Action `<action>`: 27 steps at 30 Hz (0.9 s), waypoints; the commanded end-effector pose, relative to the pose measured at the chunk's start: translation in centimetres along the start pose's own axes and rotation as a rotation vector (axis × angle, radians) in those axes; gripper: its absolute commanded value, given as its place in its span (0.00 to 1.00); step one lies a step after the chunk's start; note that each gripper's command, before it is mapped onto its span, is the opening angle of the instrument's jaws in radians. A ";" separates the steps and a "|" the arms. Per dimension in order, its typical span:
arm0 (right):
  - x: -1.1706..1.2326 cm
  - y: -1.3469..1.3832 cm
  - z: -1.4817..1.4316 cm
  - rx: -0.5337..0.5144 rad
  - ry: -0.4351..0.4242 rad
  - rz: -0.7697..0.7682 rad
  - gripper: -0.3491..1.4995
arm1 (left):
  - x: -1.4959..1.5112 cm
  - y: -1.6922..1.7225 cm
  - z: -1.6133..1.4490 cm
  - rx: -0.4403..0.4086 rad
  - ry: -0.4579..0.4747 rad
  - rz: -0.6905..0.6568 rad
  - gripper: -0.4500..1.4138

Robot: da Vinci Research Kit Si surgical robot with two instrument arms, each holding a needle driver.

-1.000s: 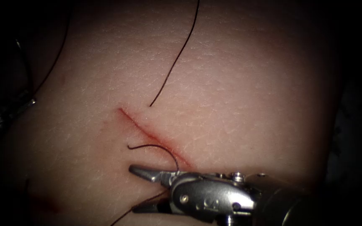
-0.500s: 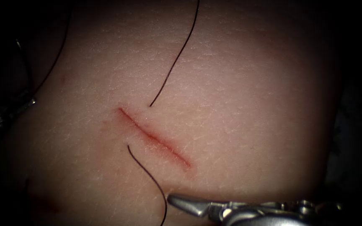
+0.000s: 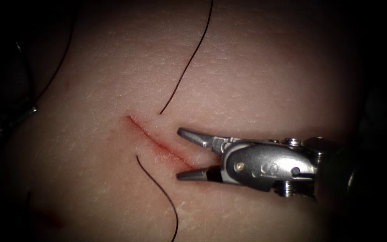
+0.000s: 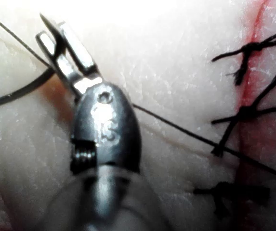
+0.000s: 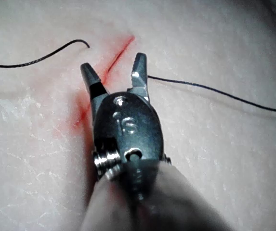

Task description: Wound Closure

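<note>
The tissue (image 3: 256,76) carries a short red cut (image 3: 151,136) running down to the right. My right tool (image 3: 178,153) is open and holds nothing. Its two jaws straddle the cut's lower end, seen from close in the right wrist view (image 5: 113,67). One loose thread end (image 3: 185,67) stops just right of the cut. Another thread end (image 3: 157,186) lies left of it. My left tool (image 3: 16,117) sits at the far left edge. In the left wrist view its jaws (image 4: 60,45) look shut on a grey curved piece that I take for the needle (image 4: 17,94), clear of the tissue.
In the left wrist view a second red cut (image 4: 246,91) holds several dark knotted stitches (image 4: 243,113), and a thin thread (image 4: 186,132) runs under the tool toward them. A faint red smear (image 3: 52,218) marks the tissue low on the left.
My right tool dropped toward the bottom edge, then came up to the cut's lower end, jaws still open. The thread that curved into its jaws now lies loose left of the cut.
</note>
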 end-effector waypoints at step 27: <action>-0.46 -0.52 0.93 0.104 0.048 -0.007 0.77 | -0.08 0.11 0.01 -0.002 0.003 -0.002 0.00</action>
